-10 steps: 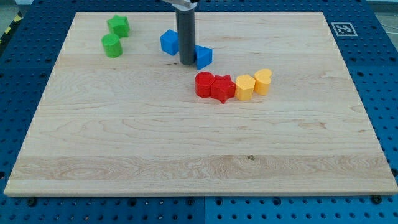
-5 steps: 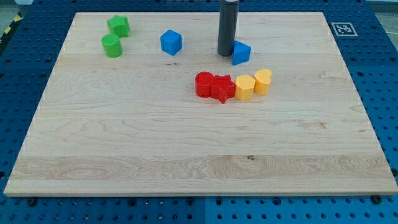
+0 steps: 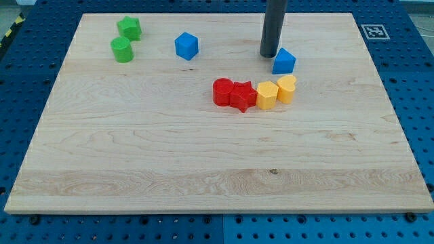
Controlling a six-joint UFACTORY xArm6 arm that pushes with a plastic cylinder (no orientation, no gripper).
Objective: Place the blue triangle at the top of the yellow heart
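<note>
The blue triangle (image 3: 284,62) lies just above the yellow heart (image 3: 287,89), with a small gap between them. The yellow heart is the right-hand block of a row in the middle of the board. My tip (image 3: 268,55) stands at the blue triangle's upper left, touching or nearly touching it. The dark rod rises from there out of the view's top.
A yellow hexagon (image 3: 267,95), a red star (image 3: 243,96) and a red cylinder (image 3: 223,91) continue the row to the left of the heart. A blue cube (image 3: 186,46) sits at upper middle. A green star (image 3: 129,28) and a green cylinder (image 3: 122,49) sit at upper left.
My tip has moved to the right and pushed the blue triangle rightward, from beside the blue cube to just above the yellow heart. The other blocks have not moved.
</note>
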